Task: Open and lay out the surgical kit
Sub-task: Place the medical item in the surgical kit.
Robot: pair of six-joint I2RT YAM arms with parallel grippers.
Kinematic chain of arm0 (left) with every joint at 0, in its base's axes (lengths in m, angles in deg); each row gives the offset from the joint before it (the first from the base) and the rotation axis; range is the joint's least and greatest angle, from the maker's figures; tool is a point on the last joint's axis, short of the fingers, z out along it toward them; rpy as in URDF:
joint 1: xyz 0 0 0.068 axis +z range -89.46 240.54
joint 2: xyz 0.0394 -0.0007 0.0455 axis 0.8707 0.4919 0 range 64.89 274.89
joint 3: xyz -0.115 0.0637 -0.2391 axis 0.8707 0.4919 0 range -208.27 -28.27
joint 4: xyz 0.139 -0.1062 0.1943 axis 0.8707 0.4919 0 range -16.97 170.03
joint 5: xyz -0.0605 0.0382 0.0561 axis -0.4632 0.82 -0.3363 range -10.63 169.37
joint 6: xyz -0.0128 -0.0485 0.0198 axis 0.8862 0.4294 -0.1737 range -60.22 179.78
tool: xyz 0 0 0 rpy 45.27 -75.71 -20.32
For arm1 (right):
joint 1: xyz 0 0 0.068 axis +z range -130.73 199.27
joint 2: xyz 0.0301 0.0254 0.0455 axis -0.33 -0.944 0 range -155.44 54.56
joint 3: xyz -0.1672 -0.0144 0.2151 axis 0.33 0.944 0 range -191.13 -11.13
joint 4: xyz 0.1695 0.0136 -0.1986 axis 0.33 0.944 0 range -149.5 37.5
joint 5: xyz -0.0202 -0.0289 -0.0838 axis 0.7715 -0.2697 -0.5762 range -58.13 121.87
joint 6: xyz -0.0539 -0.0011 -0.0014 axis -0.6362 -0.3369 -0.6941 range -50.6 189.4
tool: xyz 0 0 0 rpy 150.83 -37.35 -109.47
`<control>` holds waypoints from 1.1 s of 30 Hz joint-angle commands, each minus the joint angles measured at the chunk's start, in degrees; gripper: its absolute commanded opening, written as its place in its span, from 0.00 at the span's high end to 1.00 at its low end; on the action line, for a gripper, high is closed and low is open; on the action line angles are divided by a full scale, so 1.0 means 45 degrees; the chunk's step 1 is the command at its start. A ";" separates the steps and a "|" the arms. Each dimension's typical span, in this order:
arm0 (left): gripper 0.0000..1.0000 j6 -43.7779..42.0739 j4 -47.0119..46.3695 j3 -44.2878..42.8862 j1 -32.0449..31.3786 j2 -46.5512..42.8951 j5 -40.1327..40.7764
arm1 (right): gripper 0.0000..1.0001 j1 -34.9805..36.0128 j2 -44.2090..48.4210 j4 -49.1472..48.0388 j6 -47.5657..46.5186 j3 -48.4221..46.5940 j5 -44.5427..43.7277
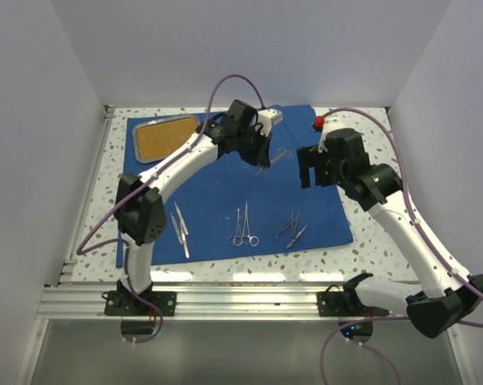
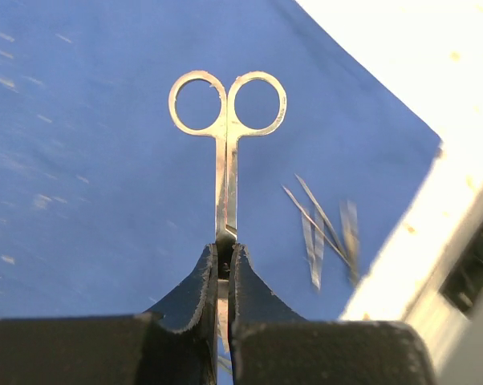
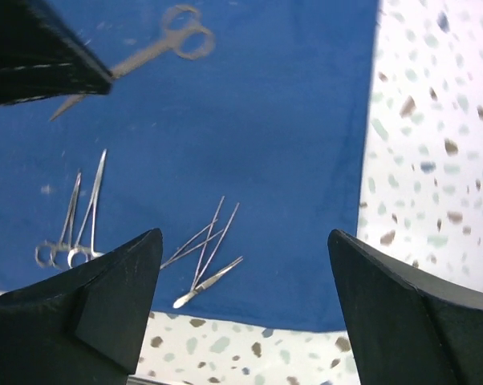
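Observation:
The royal-blue cloth (image 1: 217,188) lies spread flat on the table. The steel tray (image 1: 165,137) with the orange-brown inside sits on its far left corner. My left gripper (image 1: 262,160) is shut on silvery scissors (image 2: 226,144) by their blades, ring handles pointing away, held above the cloth. They also show in the right wrist view (image 3: 165,40). My right gripper (image 3: 244,237) is open and empty, hovering over the cloth's right part (image 1: 312,172). On the cloth lie ring-handled clamps (image 1: 244,228), thin tweezers (image 1: 292,228) and more tweezers (image 1: 180,228).
A small red object (image 1: 318,122) sits on my right arm's wrist by the cloth's far right corner. White walls close in the table on three sides. An aluminium rail (image 1: 225,301) runs along the near edge.

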 commanded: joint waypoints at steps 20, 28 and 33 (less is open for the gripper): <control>1.00 0.1555 0.0878 0.3984 -0.0519 -0.4576 -0.5590 | 0.02 0.3699 0.1637 0.0713 -0.4559 0.1166 0.3902; 1.00 0.2610 0.0409 0.4980 -0.0538 -0.5786 -0.5886 | 0.02 0.3835 0.1170 0.0205 -0.4716 0.1052 0.4078; 1.00 0.2629 0.0722 0.5000 -0.0519 -0.5982 -0.5788 | 0.02 0.4127 0.0798 0.0165 -0.4716 0.0759 0.3923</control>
